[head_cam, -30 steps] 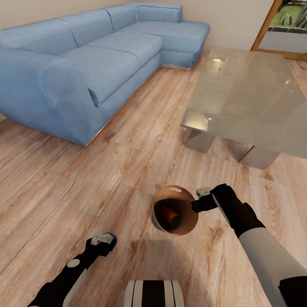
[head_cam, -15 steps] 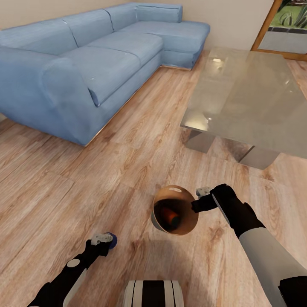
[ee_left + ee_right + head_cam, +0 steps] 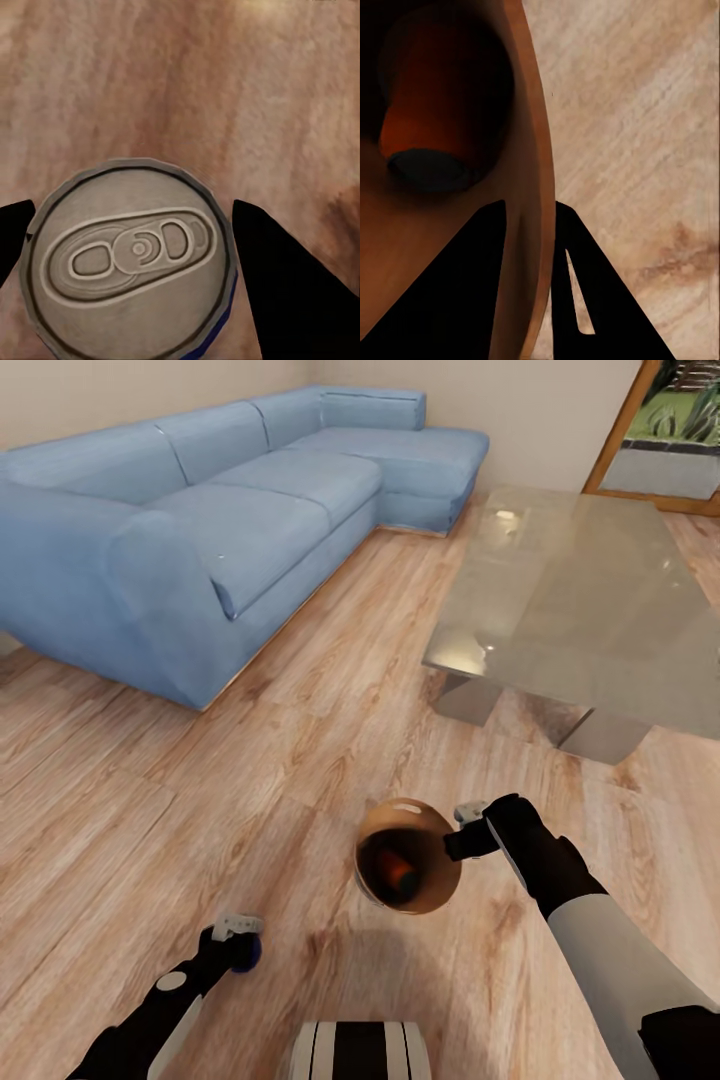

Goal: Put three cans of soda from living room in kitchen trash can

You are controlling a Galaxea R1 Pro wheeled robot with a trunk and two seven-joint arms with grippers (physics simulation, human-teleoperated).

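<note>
The trash can (image 3: 430, 895), copper-brown inside, hangs tilted above the wood floor, and my right gripper (image 3: 461, 841) is shut on its rim. In the right wrist view the fingers straddle the bin's wall (image 3: 531, 135), one inside and one outside. An orange soda can (image 3: 402, 872) lies in the bin, seen up close as a dark-ended orange cylinder (image 3: 431, 131). My left gripper (image 3: 240, 944) is shut on a blue soda can (image 3: 251, 953); its silver top (image 3: 131, 255) sits between the two dark fingers. A third can is out of view.
A blue corner sofa (image 3: 200, 530) runs along the left and back. A glass coffee table (image 3: 580, 600) stands to the right on metal legs. A wood-framed doorway (image 3: 665, 445) opens at the far right. Bare wood floor (image 3: 300, 750) lies between sofa and table.
The whole view has shifted slightly, so the camera moved. My left gripper with the blue can has dropped lower and closer to my body. The right gripper still holds the bin.
</note>
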